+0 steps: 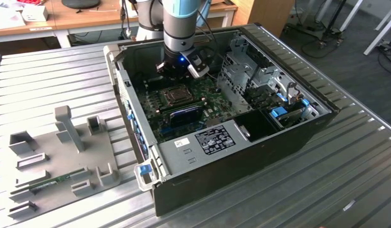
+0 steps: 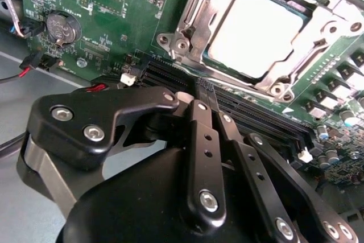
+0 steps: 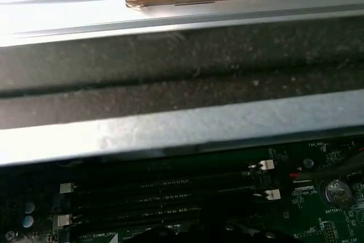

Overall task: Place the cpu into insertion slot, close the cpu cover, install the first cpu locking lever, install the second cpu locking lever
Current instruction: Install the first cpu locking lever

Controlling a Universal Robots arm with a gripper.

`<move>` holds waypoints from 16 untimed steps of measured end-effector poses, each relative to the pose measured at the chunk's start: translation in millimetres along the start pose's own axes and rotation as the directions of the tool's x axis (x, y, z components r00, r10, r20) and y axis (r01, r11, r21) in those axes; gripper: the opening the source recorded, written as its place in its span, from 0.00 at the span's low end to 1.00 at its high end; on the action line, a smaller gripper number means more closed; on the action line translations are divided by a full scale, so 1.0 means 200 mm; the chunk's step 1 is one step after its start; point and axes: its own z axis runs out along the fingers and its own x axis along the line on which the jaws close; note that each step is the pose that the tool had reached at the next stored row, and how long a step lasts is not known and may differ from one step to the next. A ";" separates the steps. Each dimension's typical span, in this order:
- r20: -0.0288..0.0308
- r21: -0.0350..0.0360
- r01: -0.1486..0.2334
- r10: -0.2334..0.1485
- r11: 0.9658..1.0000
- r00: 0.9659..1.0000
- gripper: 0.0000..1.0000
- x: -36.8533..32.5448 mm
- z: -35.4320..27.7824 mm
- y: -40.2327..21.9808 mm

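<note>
Reached straight down into the open computer case, wrist vertical, gripper hanging just above the motherboard, beside the socket. In the second wrist view, fingers pressed together, tips meeting with nothing between them.

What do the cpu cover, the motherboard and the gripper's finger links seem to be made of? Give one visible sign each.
cpu cover: apparently bare steel, silvery and glinting.
motherboard: likely laminated circuit board, glossy green with printed markings.
gripper finger links: probably matt black coated metal, held by silver screws.
</note>
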 end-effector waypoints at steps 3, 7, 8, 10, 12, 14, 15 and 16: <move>0.000 0.002 0.000 0.000 1.000 1.000 0.10 -0.001 0.004 -0.001; 0.000 0.004 0.000 0.000 1.000 1.000 0.10 -0.001 0.008 -0.002; 0.000 0.004 0.000 0.000 1.000 1.000 0.10 -0.001 0.010 -0.002; 0.001 0.005 0.001 -0.001 1.000 1.000 0.10 -0.002 0.012 -0.003; 0.001 0.007 0.001 -0.001 1.000 1.000 0.10 -0.002 0.014 -0.003; 0.001 0.007 0.001 -0.001 1.000 1.000 0.10 -0.002 0.016 -0.004; 0.001 0.007 0.001 -0.001 1.000 1.000 0.10 -0.002 0.017 -0.004; 0.001 0.007 0.001 -0.001 1.000 1.000 0.10 -0.002 0.017 -0.004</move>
